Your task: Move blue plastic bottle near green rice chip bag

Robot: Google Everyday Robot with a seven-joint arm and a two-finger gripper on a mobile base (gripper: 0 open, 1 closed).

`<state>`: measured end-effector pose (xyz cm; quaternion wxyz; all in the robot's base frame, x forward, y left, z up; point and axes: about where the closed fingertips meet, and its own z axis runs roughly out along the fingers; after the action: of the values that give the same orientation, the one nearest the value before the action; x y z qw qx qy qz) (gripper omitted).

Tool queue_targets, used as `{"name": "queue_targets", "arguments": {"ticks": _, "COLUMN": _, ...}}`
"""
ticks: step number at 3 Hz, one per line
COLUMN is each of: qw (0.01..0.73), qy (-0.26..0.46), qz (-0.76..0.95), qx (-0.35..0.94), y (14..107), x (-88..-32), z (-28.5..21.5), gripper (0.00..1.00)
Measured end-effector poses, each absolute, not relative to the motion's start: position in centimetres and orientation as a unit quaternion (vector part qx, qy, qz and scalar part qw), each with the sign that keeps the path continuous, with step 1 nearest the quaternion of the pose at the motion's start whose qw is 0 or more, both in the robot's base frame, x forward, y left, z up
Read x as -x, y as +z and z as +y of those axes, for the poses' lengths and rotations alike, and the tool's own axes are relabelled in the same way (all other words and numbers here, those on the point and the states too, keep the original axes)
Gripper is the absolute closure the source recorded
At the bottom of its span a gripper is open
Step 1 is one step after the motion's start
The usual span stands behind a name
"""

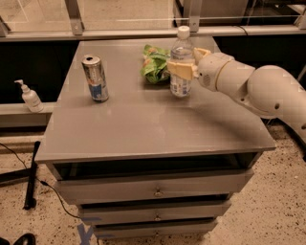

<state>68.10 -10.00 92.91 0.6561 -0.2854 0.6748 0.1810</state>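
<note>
Counter (pixel 143 129) room was seen before the end effector (pixel 186 62), clamped on the clear, white-capped blue plastic bottle (pixel 180 85).

The middle of the blue plastic bottle (pixel 180 87) is covered by the hand (pixel 184 60) clasped around it; the green rice chip bag (pixel 153 65) is partly hidden behind them; the arm (pixel 267 88) is cropped at right.

We seem to be in a robot test space inside a lab or office building, not a home. A plain grey drawer cabinet (pixel 153 189) serves as the work surface (pixel 143 124). Behind it stand glass panels (pixel 124 12) in metal frames. The speckled hard floor (pixel 267 210) bears a blue tape mark (pixel 85 234) and a loose black cable (pixel 60 201). A white pump bottle (pixel 29 96) sits on a ledge (pixel 14 109). The robot's hand (pixel 183 60) clasps the blue plastic bottle (pixel 182 46) at the surface's far side.
</note>
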Motion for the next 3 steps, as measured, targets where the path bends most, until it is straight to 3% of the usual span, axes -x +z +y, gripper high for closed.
{"name": "queue_targets", "arguments": {"ticks": 3, "qw": 0.648, "qy": 0.188, "qz": 0.669, "qx": 0.313, "y": 92.83, "x": -68.53, "z": -9.22, "gripper": 0.13}}
